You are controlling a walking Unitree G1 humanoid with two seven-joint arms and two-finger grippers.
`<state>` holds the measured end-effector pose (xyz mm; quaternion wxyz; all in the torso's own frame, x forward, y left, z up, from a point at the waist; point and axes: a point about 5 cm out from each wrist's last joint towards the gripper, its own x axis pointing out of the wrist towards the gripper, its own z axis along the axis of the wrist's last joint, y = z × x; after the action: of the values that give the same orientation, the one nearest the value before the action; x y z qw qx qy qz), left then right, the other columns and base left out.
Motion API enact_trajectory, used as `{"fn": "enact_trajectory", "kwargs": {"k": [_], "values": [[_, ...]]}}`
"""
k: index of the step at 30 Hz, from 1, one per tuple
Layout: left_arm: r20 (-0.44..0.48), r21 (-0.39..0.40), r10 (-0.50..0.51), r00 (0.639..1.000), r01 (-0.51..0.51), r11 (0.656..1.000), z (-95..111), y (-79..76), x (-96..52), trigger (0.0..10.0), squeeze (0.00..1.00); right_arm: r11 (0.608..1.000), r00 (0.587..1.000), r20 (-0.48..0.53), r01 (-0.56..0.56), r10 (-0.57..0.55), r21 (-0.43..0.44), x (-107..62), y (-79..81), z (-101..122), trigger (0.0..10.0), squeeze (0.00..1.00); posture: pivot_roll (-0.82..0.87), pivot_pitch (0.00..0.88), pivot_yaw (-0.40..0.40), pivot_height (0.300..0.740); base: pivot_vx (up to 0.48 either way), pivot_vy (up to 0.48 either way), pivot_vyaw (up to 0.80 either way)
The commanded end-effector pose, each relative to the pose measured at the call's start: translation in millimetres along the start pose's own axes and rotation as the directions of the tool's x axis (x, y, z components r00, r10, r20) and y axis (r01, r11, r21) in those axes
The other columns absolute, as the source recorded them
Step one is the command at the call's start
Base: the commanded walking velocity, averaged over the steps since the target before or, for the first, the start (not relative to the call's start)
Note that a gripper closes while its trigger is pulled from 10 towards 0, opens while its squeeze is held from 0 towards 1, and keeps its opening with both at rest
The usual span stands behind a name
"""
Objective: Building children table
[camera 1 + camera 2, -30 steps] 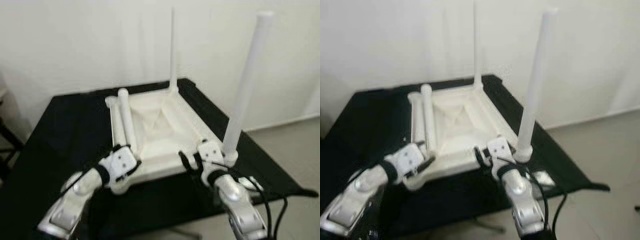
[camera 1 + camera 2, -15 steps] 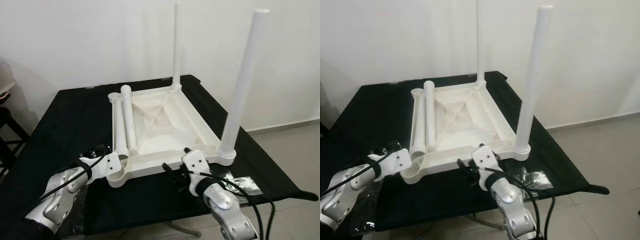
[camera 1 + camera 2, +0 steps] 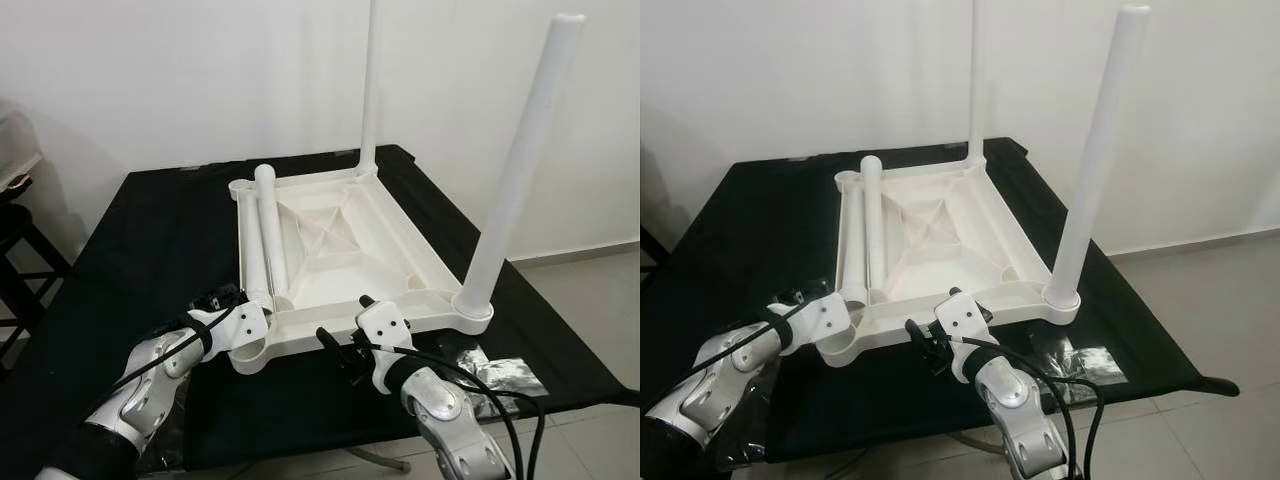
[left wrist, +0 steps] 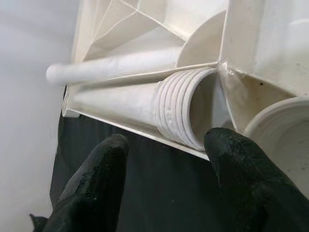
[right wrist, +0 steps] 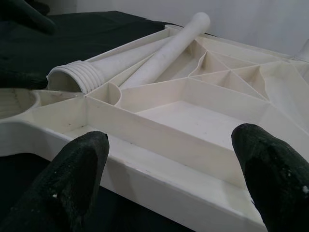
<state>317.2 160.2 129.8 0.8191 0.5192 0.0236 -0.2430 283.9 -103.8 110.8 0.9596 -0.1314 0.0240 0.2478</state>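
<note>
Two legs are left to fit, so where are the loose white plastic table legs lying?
The loose white legs lie inside the upturned white tabletop, along its left side, by the left gripper.

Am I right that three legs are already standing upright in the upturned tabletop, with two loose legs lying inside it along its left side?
Not quite: two legs stand upright, the near-right leg and the far-right leg, as the left eye view shows. The rest holds: two loose legs lie inside the upturned tabletop along its left side.
</note>
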Motion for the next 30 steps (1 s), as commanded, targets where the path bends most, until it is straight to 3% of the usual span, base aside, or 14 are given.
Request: {"fn": "enact_trajectory", "kwargs": {"k": [1, 8, 16, 20, 22, 30], "values": [[-0.030, 0.018, -0.058, 0.998, 0.058, 0.998, -7.6, -8.1, -0.4, 10.0, 0.00, 1.000, 1.000, -0.011, -0.007, 0.007, 0.006, -0.9, 1.9, -1.0, 10.0, 0.00, -0.13, 0.000, 0.028, 0.740, 0.000, 0.000, 0.00], [-0.060, 0.028, 0.026, 0.998, -0.025, 0.999, -13.1, 2.9, 6.5, 10.0, 0.00, 1.000, 1.000, -0.010, 0.000, 0.000, 0.006, 0.9, 0.9, 0.1, 10.0, 0.00, -0.13, 0.000, 0.025, 0.740, 0.000, 0.000, 0.00], [-0.064, 0.021, 0.061, 0.996, -0.059, 0.998, -12.5, 4.3, 16.4, 10.0, 0.00, 1.000, 1.000, -0.006, -0.001, 0.001, 0.004, 1.8, 2.6, 2.2, 10.0, 0.00, -0.14, 0.000, 0.021, 0.740, 0.000, 0.000, 0.00], [-0.016, 0.040, 0.024, 1.000, -0.023, 0.999, -2.1, 1.7, 28.7, 10.0, 0.00, 1.000, 1.000, -0.003, 0.003, -0.003, 0.003, 3.0, 1.7, 3.7, 10.0, 0.00, -0.15, 0.000, 0.023, 0.740, 0.000, 0.000, 0.00], [0.029, 0.051, -0.063, 0.998, 0.061, 0.997, 6.5, -5.4, 33.7, 10.0, 0.00, 1.000, 1.000, -0.003, 0.006, -0.006, 0.002, 3.7, 1.4, 4.1, 10.0, 0.00, -0.16, 0.000, 0.028, 0.740, 0.000, 0.000, 0.00], [0.053, 0.081, -0.228, 0.972, 0.223, 0.971, 7.6, -17.7, 32.7, 10.0, 0.00, 1.000, 1.000, -0.002, 0.012, -0.012, 0.002, 3.6, 0.5, 4.9, 10.0, 0.00, -0.16, 0.000, 0.032, 0.740, 0.000, 0.000, 0.00]]}}
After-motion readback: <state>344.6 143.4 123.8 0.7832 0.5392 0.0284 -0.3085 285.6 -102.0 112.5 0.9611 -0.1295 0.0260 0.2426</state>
